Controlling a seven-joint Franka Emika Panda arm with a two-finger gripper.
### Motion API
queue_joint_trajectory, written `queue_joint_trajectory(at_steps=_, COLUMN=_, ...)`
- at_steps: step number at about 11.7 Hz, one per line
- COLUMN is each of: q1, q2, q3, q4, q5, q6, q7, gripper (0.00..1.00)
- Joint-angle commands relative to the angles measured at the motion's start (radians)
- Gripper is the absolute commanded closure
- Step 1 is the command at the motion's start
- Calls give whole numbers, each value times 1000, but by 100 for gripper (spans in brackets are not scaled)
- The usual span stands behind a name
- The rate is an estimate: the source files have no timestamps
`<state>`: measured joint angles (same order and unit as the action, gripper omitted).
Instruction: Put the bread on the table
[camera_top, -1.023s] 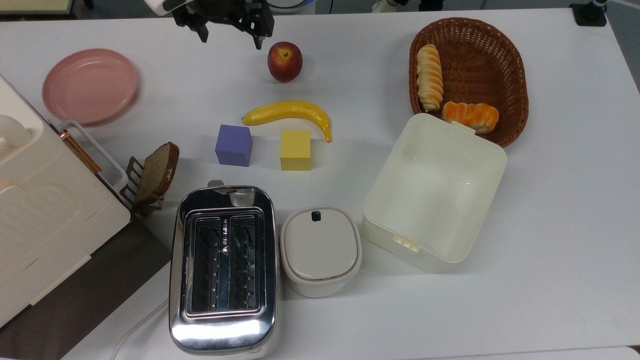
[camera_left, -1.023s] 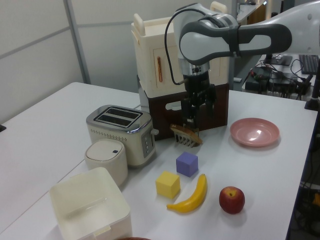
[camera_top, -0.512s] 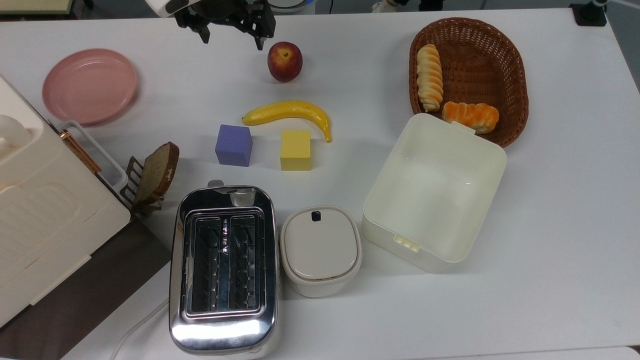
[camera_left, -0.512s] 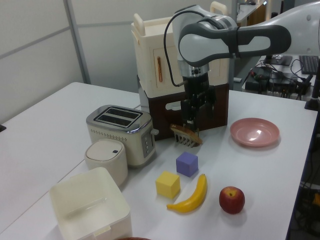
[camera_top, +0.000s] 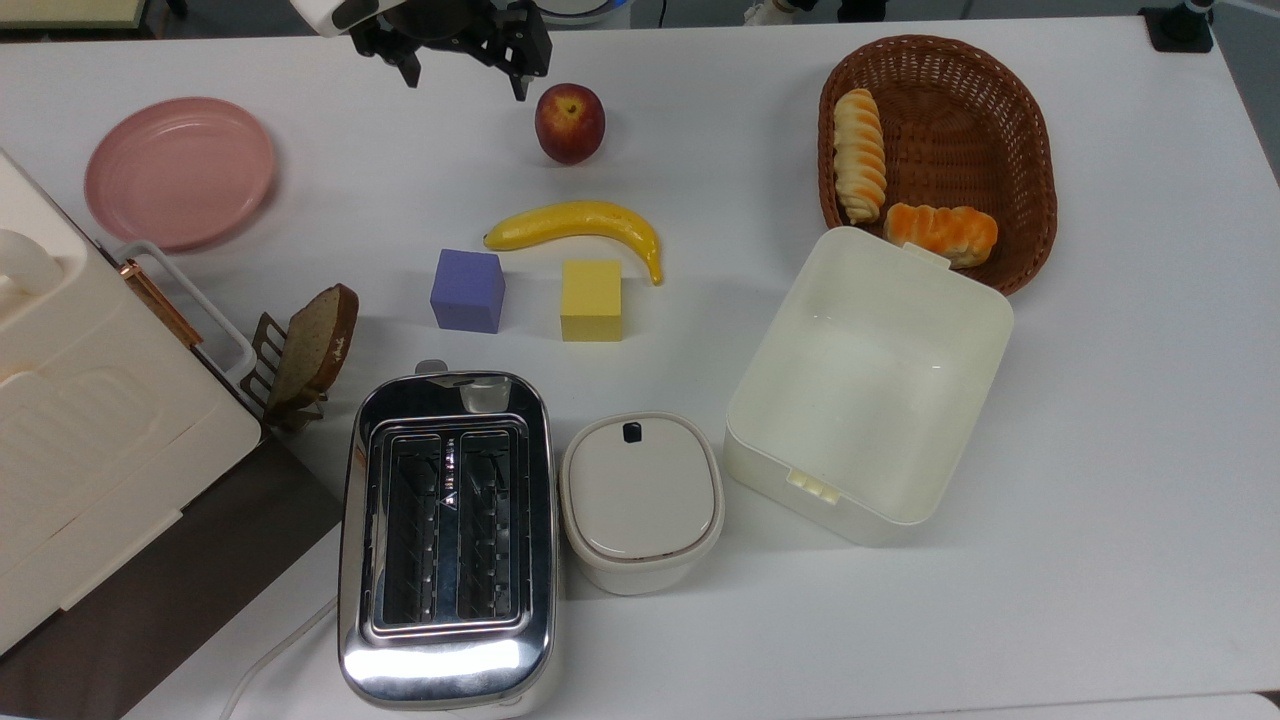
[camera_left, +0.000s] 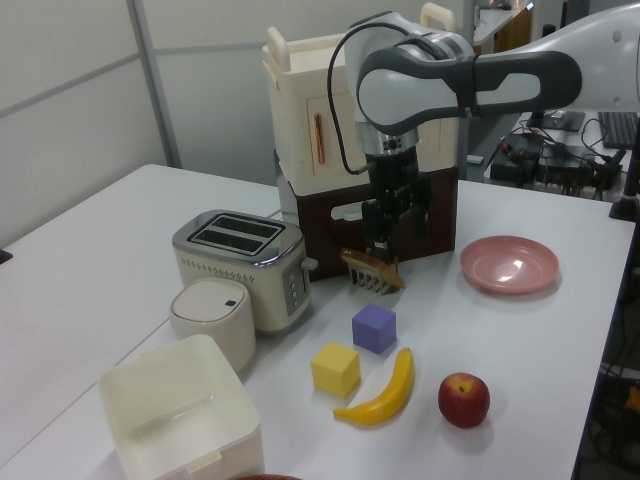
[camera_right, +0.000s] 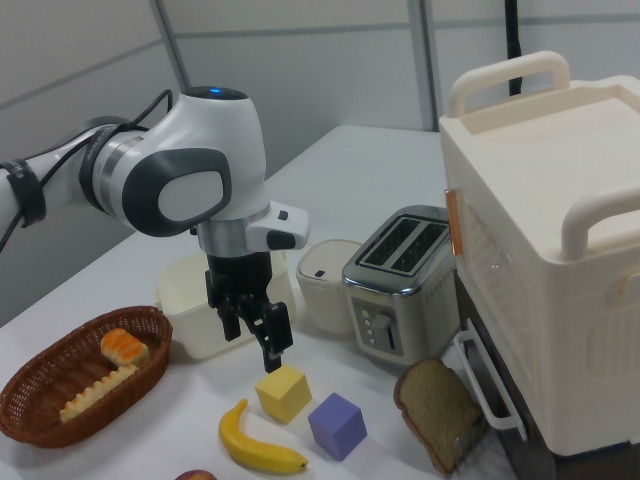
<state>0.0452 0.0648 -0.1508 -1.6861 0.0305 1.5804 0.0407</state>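
The top view's upper edge cuts off the gripper (camera_top: 462, 72) above its jaws. The left view's bottom edge crops the white open box (camera_left: 180, 420). In the right view the bottom edge cuts off most of the apple.

Robotics lab staged as a kitchen: large white matte table (camera_top: 1100, 450) with chrome two-slot toaster (camera_top: 447, 540), purple foam cube (camera_top: 467, 290), yellow foam cube (camera_top: 591, 300); grey partition walls (camera_right: 330, 60), cluttered desk with keyboard (camera_left: 618, 128) behind.
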Motion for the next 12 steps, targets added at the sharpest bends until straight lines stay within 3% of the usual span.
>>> queue_joint_trajectory(at_steps=1, q1=10, q2=-17, q3=-3, q4=-21, q5=9, q6=0, q7=-21, gripper=0)
queue_joint_trajectory(at_steps=6, q1=42, q2=-19, q3=2, q4=-17, q5=11, q6=0, q7=-13, gripper=0)
queue_joint_trajectory(at_steps=8, q1=103, q2=-22, q3=19, q4=-17, q5=14, q6=-4, q7=-6, gripper=0)
queue_joint_trajectory(at_steps=12, q1=316, q2=0, q3=17, q4=-24, q5=5, q6=26, q7=119, gripper=0)
